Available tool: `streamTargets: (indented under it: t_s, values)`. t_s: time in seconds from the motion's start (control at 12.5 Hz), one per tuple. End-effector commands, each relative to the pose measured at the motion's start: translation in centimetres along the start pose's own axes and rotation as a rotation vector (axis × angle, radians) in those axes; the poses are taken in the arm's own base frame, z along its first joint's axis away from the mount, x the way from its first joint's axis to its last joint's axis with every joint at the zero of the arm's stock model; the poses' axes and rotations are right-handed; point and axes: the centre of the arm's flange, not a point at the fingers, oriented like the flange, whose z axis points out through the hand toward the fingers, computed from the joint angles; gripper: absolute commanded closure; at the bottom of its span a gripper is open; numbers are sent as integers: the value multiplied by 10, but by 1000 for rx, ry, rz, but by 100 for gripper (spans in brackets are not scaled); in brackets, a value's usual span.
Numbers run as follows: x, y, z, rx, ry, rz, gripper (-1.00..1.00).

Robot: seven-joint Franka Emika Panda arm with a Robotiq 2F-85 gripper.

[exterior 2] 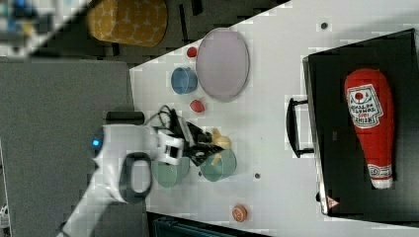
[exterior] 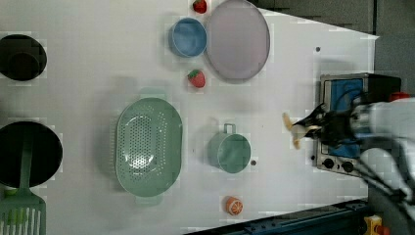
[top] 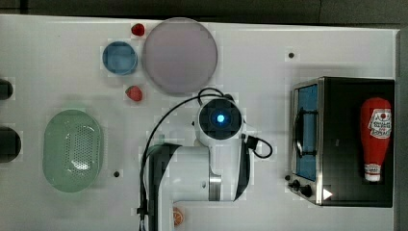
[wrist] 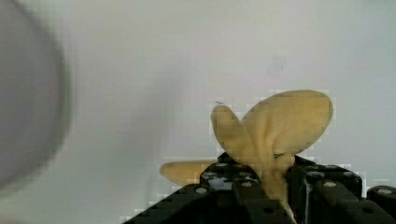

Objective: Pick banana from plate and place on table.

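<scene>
Clearly, wrist view – gripper (wrist: 268, 186) clamps banana (wrist: 280, 123); plate (top: 179, 54) bare.

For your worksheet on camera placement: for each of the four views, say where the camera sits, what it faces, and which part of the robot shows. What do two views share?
Top view: overhead, facing down on the table; white arm over the middle.
Left view: high, facing down; arm enters from the left view's right, holding the banana.
Right view: high, angled down; arm enters from the right view's lower left.
Wrist view: on the wrist, facing the tabletop; tool grips the banana.
Shared: top and left views both show the empty plate and blue bowl.
</scene>
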Motion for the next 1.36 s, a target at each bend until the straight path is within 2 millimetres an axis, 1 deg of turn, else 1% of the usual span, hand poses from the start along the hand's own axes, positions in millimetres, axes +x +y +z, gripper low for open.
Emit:
streamTargets:
  t_s: [0.08, 0.16, 0.24, 0.32, 0.48, 0.64, 0.72, 0.8, 0.88, 1.04, 1.2, 1.36]
  values:
    - [16, 4, 6, 72, 43, 0, 52]
    - [17, 5, 20, 56, 31, 1, 45]
    - [18, 4, 31, 46, 23, 2, 26]
    - [20, 2, 38, 52, 24, 3, 4]
    - [22, 1, 47, 51, 21, 6, -41]
    - [21, 1, 48, 49, 20, 6, -86]
    - [21, 0, 45, 55, 24, 4, -99]
    - [22, -3, 37, 69, 33, 3, -100]
    - [23, -7, 24, 91, 48, -7, -100]
    - [23, -18, -18, 144, 90, -81, -100]
    - [22, -25, -69, 149, 108, -148, -100]
    - [19, -26, -128, 140, 109, -155, -100]
